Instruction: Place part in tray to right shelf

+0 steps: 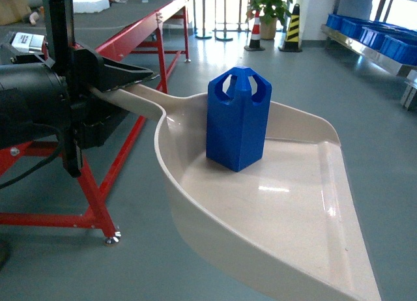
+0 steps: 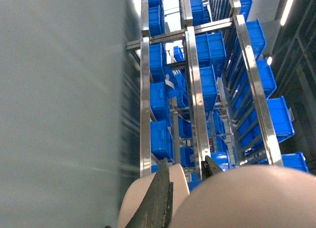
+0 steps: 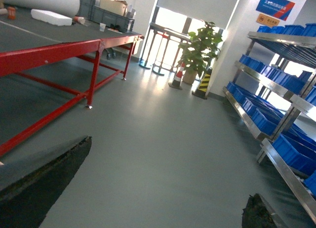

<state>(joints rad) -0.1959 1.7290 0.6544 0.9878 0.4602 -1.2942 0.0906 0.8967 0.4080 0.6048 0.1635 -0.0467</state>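
Observation:
The beige tray (image 1: 287, 216) hangs in the air above the floor, its handle (image 1: 133, 94) clamped in my left gripper (image 1: 130, 76), which is shut on it. The blue part (image 1: 238, 118) stands upright on the tray's back half, near the handle end. In the left wrist view the gripper (image 2: 185, 174) pinches the cream handle (image 2: 178, 181), and the tray's underside (image 2: 247, 201) fills the lower right. My right gripper (image 3: 170, 171) is open over bare floor with nothing between its fingers; it is out of the head view. The right shelf (image 1: 368, 45) with blue crates stands far right.
A red-framed conveyor table (image 1: 140, 34) runs along the left, with its legs on the floor near the tray. A potted plant (image 1: 270, 4) and striped cones (image 1: 291, 27) stand at the back. The steel rack with blue crates (image 3: 269, 82) lines the right wall.

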